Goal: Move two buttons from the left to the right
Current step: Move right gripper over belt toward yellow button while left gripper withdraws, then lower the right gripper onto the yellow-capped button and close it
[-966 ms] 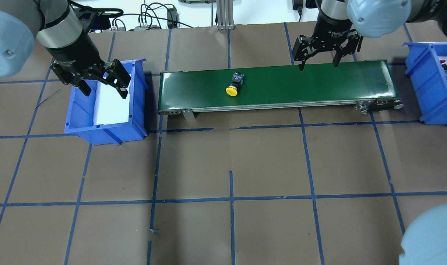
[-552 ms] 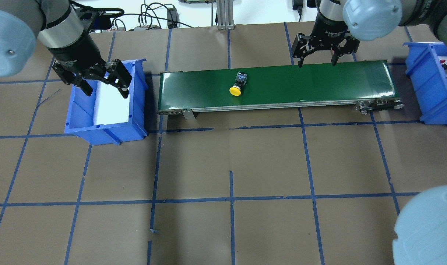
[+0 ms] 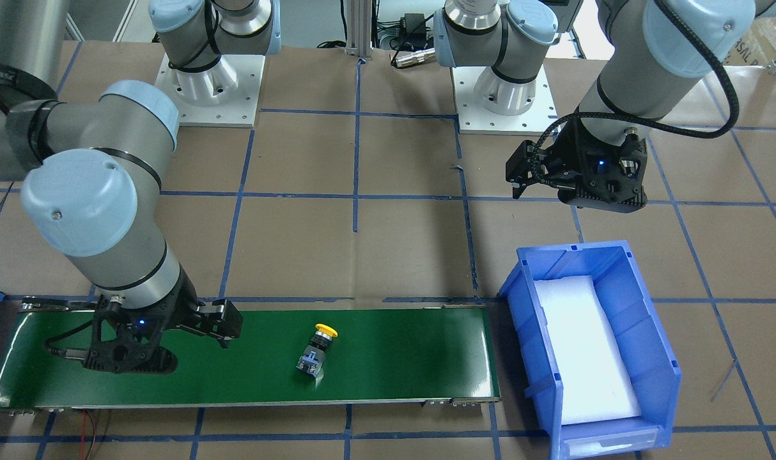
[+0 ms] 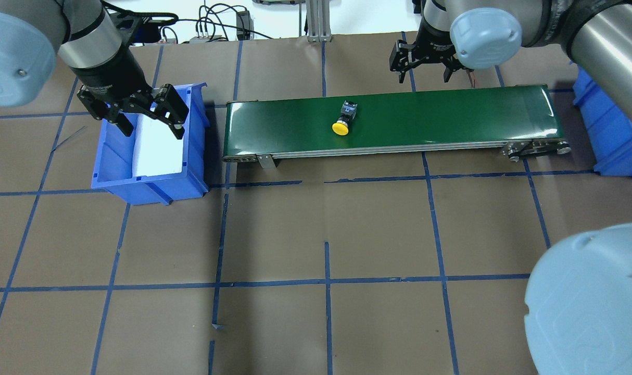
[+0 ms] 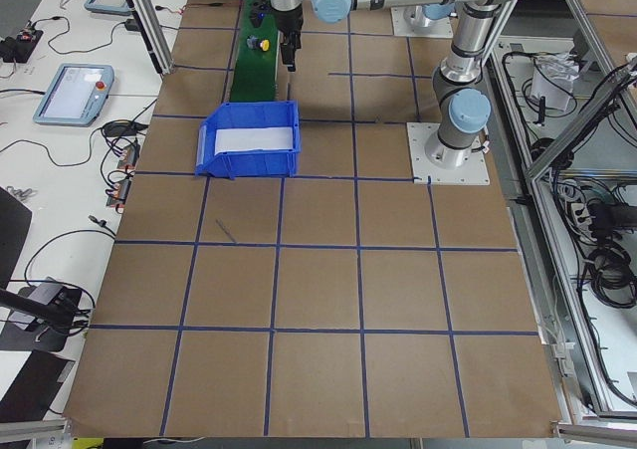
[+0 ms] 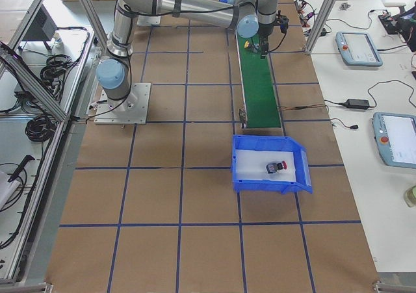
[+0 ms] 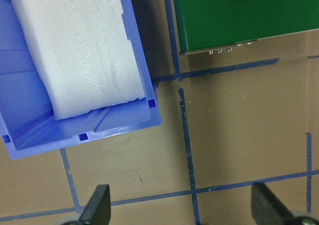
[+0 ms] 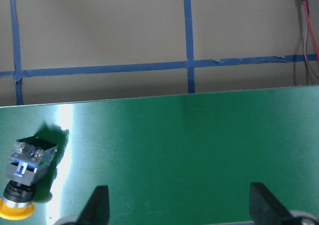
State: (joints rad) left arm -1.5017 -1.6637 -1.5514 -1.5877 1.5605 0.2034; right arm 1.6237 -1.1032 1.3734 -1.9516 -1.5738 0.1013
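The yellow-capped button (image 4: 342, 122) lies on its side on the green conveyor belt (image 4: 451, 114), cap toward the near edge. It also shows low left in the right wrist view (image 8: 22, 180) and in the front view (image 3: 318, 354). The red-capped button (image 6: 276, 167) lies in the right blue bin (image 6: 235, 169); the overhead view hides it. My right gripper (image 4: 422, 78) is open and empty, above the belt's far edge, to the right of the yellow button. My left gripper (image 4: 150, 127) is open and empty above the table beside the left blue bin (image 4: 197, 130).
The left bin holds only a white foam pad (image 4: 157, 148). My right arm covers part of the right bin (image 4: 607, 135) in the overhead view. Cables (image 4: 212, 26) lie beyond the table's far edge. Blue tape lines cross the brown table top (image 4: 326, 234).
The yellow button has moved a little to the right on the belt. My right gripper has moved left and toward the far edge. My left gripper has hardly moved.
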